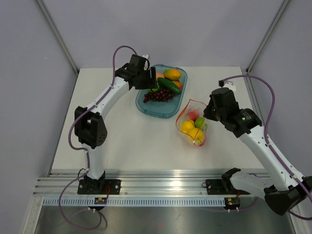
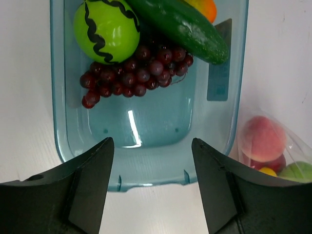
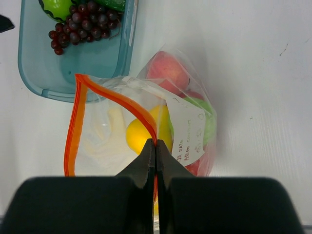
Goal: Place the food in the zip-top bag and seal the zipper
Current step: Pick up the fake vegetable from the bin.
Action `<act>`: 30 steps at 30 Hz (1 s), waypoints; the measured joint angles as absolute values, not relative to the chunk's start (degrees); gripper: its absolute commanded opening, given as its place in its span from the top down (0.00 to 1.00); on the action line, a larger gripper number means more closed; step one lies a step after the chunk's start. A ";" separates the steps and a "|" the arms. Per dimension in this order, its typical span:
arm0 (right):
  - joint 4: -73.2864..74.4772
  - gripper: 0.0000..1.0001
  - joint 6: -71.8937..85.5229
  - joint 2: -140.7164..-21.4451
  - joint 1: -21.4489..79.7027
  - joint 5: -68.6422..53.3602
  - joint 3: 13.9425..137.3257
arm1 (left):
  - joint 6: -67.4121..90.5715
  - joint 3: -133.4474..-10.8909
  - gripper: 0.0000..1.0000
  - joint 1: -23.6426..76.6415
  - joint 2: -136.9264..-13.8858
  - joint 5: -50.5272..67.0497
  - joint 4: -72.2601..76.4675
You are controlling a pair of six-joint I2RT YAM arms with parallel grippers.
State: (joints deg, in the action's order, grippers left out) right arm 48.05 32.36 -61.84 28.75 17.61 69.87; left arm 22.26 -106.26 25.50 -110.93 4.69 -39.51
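The clear zip-top bag lies right of the tray with its mouth gaping. Inside it are a yellow lemon, a pinkish peach, a green lime and red apples. My right gripper is shut on the red-orange zipper at the right side of the mouth. My left gripper hangs open over the near end of the blue tray, with nothing between its fingers. A dark green cucumber lies in the tray beyond it.
The blue tray also holds a purple grape bunch, a green fruit with black squiggles and an orange-green mango. The bag shows at the right of the left wrist view. Grey walls close in the table.
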 measured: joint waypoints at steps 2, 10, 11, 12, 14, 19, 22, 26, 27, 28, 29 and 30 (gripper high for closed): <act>47.79 1.00 32.36 -61.84 28.75 17.26 69.87 | 23.42 -110.15 0.39 25.50 -114.72 4.73 -40.18; 47.79 1.00 32.10 -61.84 28.75 16.86 69.87 | 33.52 -119.94 0.31 25.30 -124.18 6.66 -37.63; 47.79 1.00 32.03 -61.84 28.75 16.88 69.87 | 35.16 -120.81 0.30 25.23 -125.10 7.14 -36.80; 47.77 1.00 31.92 -61.84 28.75 16.88 69.87 | 36.93 -121.45 0.29 25.21 -125.97 7.57 -35.75; 47.79 1.00 31.86 -61.78 28.75 16.88 69.87 | 40.32 -121.91 0.28 25.21 -127.57 8.43 -33.04; 47.88 1.00 31.83 -61.25 28.75 16.84 69.87 | 47.09 -124.49 0.27 25.21 -133.01 9.45 -27.14; 47.88 1.00 31.70 -60.64 28.75 16.84 69.87 | 49.78 -127.04 0.28 25.21 -136.70 9.67 -24.27; 47.88 1.00 31.62 -60.29 28.75 16.86 69.87 | 52.36 -126.69 0.29 25.21 -138.50 9.30 -22.33; 47.88 1.00 31.53 -60.29 28.75 16.86 69.87 | 52.66 -126.34 0.29 25.21 -138.50 9.06 -21.91; 47.90 1.00 31.46 -60.29 28.75 16.86 69.87 | 52.99 -125.91 0.29 25.21 -138.50 8.64 -21.23; 47.90 1.00 31.44 -60.29 28.75 16.88 69.87 | 53.12 -125.78 0.29 25.21 -138.50 8.45 -20.82; 47.88 1.00 31.40 -60.27 28.75 16.86 69.87 | 53.36 -125.56 0.30 25.21 -138.52 8.14 -20.18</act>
State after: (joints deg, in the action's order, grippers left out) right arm 47.88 31.40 -60.27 28.75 16.86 69.87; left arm 53.36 -125.56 25.21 -138.52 8.14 -20.18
